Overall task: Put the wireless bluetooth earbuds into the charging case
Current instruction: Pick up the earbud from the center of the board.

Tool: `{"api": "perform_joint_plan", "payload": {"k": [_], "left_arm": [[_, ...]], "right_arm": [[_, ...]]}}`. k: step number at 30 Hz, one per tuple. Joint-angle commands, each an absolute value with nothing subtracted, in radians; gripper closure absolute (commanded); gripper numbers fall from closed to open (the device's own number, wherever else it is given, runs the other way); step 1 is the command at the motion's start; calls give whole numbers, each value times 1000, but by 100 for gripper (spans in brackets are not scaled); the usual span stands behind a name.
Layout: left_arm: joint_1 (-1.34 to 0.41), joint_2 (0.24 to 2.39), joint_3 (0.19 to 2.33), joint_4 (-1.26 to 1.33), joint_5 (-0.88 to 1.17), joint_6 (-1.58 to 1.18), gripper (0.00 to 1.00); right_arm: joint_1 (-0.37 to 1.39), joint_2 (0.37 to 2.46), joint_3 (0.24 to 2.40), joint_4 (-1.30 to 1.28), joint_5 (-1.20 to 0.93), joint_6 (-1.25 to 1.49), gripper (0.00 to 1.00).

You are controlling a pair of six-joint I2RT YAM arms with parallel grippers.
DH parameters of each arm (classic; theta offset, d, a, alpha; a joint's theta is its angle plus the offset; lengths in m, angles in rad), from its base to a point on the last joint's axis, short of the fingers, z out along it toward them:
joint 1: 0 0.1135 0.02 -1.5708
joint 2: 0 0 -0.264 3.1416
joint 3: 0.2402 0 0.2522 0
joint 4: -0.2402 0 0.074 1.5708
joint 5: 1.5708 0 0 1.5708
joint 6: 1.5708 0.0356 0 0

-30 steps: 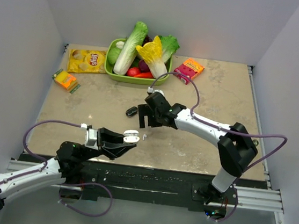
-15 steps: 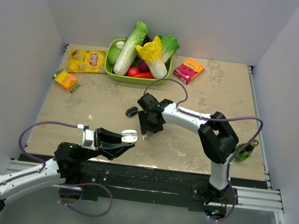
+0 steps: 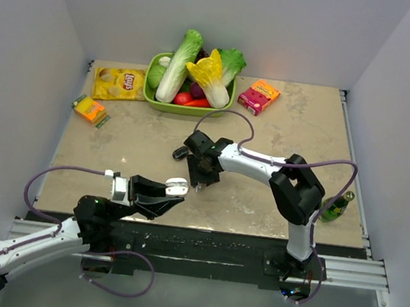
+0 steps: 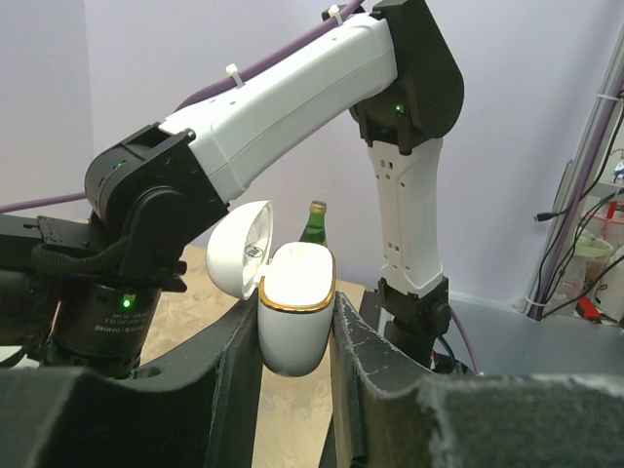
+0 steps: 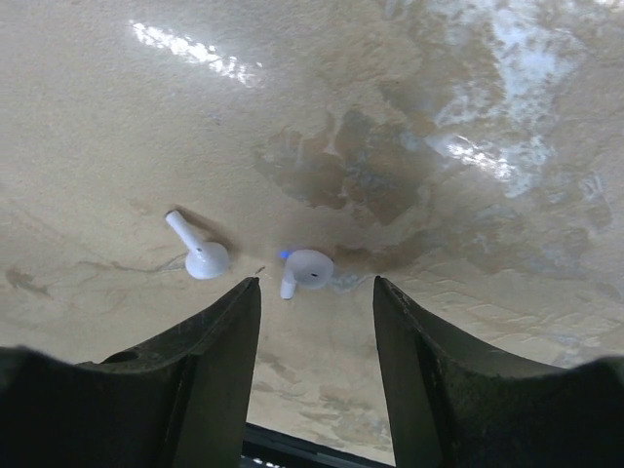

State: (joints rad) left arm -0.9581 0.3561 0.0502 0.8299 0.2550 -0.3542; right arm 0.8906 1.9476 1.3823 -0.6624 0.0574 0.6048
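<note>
My left gripper [image 3: 176,193] is shut on the white charging case [image 3: 177,187] and holds it above the table's near edge. In the left wrist view the case [image 4: 295,331] stands upright between the fingers, gold-rimmed, with its lid [image 4: 239,249] swung open to the left. My right gripper [image 3: 200,181] points down at the table just right of the case. It is open and empty [image 5: 317,292]. Two white earbuds lie on the table below it: one [image 5: 308,268] between the fingertips, showing a blue light, the other [image 5: 200,255] just outside the left finger.
A small black object [image 3: 181,152] lies just behind the right gripper. A green basket [image 3: 152,97] of vegetables, a chip bag [image 3: 118,83], a pink box [image 3: 259,97] and an orange packet [image 3: 90,109] sit at the back. A green bottle [image 3: 334,207] stands at the right.
The right arm has folded and brought its gripper down over the earbuds. The left gripper has drifted slightly left with the case.
</note>
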Motion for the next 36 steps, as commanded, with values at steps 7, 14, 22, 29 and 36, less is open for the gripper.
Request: {"api": "perform_joint_plan", "payload": {"k": [7,14,22,29,36], "left_arm": [[-965,341,-121,879,268,-365,100],[-965,345,-123,880,268,-367,100],[-965,351,-126,881,261,-367,100],[-965,354,-129,884,259,-370,100],[-966,348,-129,876,264,-373,100]], "right_arm": [[907,1997,1434,-643,60,643,48],[907,2008,1424,-644,69,643,51],[910,2002,1404,-660,139,646,53],[928,2016,1382,-653,173,657,52],[945,2028,1350,-635,181,672,53]]}}
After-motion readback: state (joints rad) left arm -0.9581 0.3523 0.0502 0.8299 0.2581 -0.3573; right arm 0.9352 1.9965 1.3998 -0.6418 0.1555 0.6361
